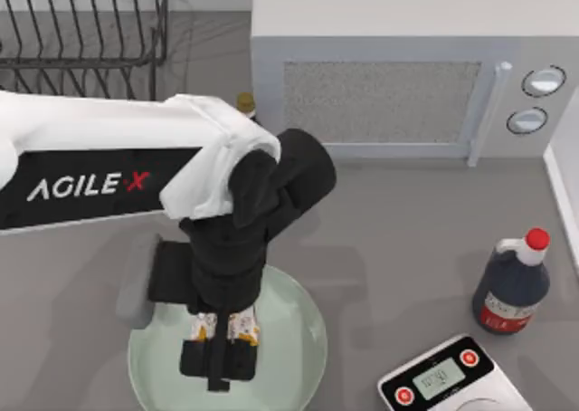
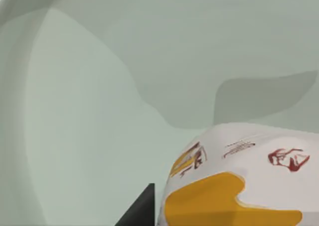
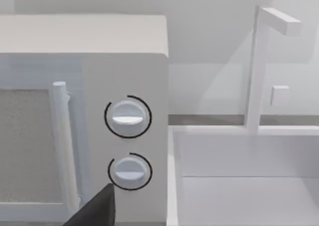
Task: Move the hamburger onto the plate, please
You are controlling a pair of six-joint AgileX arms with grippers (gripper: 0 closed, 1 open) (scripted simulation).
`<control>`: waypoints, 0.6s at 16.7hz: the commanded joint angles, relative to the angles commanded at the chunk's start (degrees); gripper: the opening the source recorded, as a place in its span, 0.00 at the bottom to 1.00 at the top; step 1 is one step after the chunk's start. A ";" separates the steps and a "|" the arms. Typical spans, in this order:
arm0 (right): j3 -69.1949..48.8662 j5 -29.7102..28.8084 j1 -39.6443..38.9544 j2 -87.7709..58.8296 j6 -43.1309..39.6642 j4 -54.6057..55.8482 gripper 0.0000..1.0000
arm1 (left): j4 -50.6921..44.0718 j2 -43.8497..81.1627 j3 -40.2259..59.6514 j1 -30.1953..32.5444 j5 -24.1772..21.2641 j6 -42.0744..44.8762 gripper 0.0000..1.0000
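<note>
Fingers point(image 1: 203, 349) of the left gripper point(image 1: 223, 346) are being held clamped on the hamburger point(image 1: 228, 326), its white wrapper with orange-yellow patches showing between the dark fingers in the top view. The hamburger is being kept low over the plate point(image 1: 298, 339), inside the rim and roughly over the plate's middle; whether it is touching the plate surface cannot be told. In the left wrist view the hamburger point(image 2: 239, 181) is being seen right against the pale mint-green plate point(image 2: 99, 86), with a dark fingertip point(image 2: 142, 208) just beside the wrapper.

The left arm point(image 1: 99, 171), white with a black AgileX panel, is being stretched in from the left edge of the table point(image 1: 407, 230) and bent down over the plate, which is lying at the near edge, left of centre.

On the near right, a white digital scale point(image 1: 452, 379) with red buttons is being shown, well apart from the plate. Just beyond it, a dark sauce bottle point(image 1: 512, 284) with a red cap is standing upright. A white microwave point(image 1: 398, 67) is occupying the far side, with a small bottle top point(image 1: 245, 101) just beside its left corner, and a wire dish rack point(image 1: 81, 31) is sitting at the far left.

In the right wrist view the microwave dials point(image 3: 127, 116) and a white sink point(image 3: 239, 176) are being faced, with one dark finger point(image 3: 97, 211) of the right gripper in sight; whether that gripper is open cannot be told.
</note>
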State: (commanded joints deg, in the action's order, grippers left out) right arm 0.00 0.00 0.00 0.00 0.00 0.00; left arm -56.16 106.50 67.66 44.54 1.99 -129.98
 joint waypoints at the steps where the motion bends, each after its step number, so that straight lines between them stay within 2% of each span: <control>1: 0.00 0.00 0.00 0.00 0.00 0.00 1.00 | 0.00 0.00 0.00 0.00 0.00 0.00 0.68; 5: 0.00 0.00 0.00 0.00 0.00 0.00 1.00 | 0.00 0.00 0.00 0.00 0.00 0.00 0.98; 10: 0.00 0.00 0.00 0.00 0.00 0.00 1.00 | 0.00 0.00 0.00 0.00 0.00 0.00 1.00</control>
State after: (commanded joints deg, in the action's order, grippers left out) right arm 0.00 0.00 0.00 0.00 0.00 0.00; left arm -56.16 106.50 67.66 44.54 1.99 -129.98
